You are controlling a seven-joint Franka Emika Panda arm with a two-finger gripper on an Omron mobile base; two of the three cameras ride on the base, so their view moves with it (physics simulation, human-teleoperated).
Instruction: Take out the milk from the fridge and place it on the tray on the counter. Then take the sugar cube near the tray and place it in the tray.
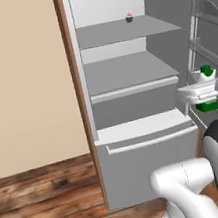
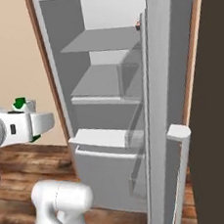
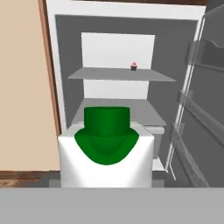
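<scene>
The gripper (image 1: pixel 203 95) is clamped on the milk (image 1: pixel 206 71) — carton upright, held clear of the fridge (image 1: pixel 125 72) in front of its open door, level with the drawers — cupcake (image 1: pixel 129 17) on the upper shelf.

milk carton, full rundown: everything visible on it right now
The milk is a small white carton with a green round cap and a green lower band, looking like smooth cardboard. It sits upright in the gripper, whose jaws are closed on its white body, so the green cap pokes above the hand and the green band shows below in the left base view. It is held in the air outside the fridge, in front of the open compartment, touching no shelf or door rack. Intact, closed.
</scene>
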